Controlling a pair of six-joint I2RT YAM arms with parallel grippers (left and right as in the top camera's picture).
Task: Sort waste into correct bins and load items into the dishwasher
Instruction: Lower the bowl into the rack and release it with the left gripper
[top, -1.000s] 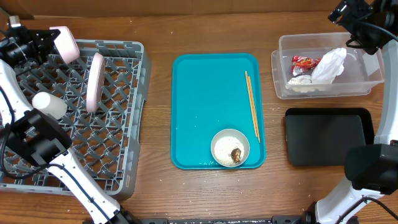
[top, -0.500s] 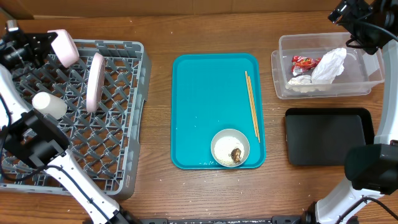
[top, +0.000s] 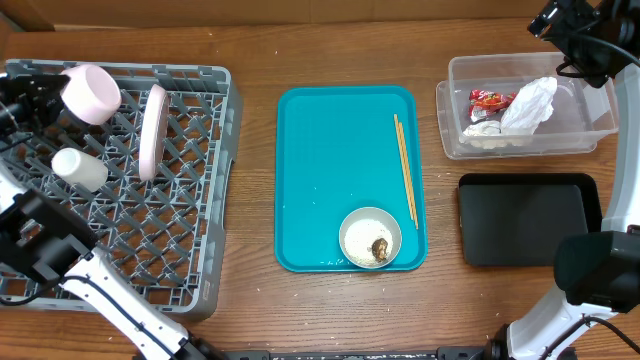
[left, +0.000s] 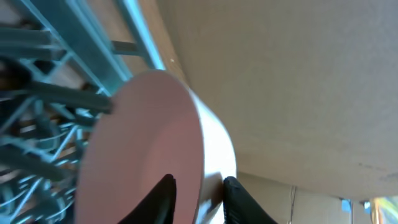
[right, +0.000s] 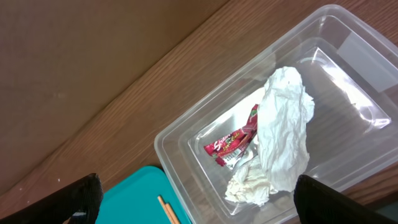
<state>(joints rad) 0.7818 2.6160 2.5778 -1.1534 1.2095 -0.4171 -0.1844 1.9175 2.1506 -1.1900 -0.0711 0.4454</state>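
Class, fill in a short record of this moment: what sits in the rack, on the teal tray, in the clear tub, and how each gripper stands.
Rack: plate on edge, white cup on its side
Teal tray: chopsticks, bowl holding rice and a brown lump
Clear tub: red wrapper, white napkin
Left gripper: fingers straddle the pink dish's wall, at the rack's corner
Right gripper: open, above the clear tub

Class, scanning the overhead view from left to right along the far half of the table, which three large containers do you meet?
Grey dish rack → teal tray → clear plastic tub.
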